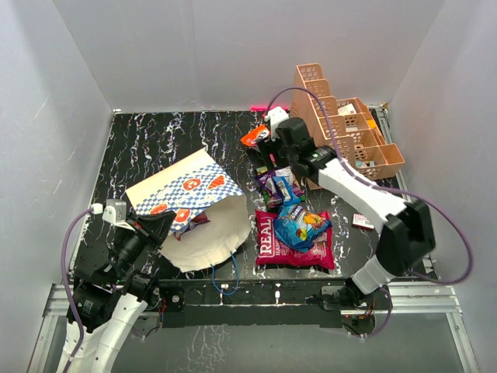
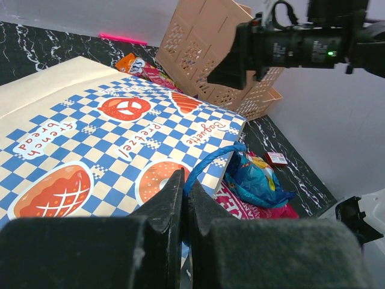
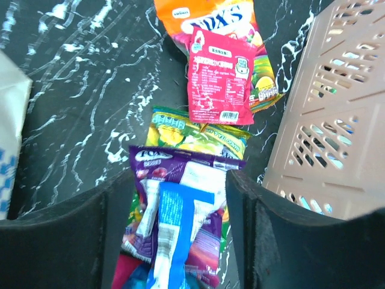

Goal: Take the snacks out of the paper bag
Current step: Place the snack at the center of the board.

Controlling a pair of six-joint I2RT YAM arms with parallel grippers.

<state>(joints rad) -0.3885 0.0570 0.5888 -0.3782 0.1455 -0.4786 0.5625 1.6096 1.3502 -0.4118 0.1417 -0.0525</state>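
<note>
Snacks are heaped on the table beside the toppled paper bag, whose cord handle is pinched by the clenched left tool, seemingly to steady it; the right tool is spread, released above them.

Paper bag: "Pretzel", "Baguette"; snack: "REAL"

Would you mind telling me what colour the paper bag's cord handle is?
Blue. The cord handle of the paper bag shows best in the left wrist view.
</note>
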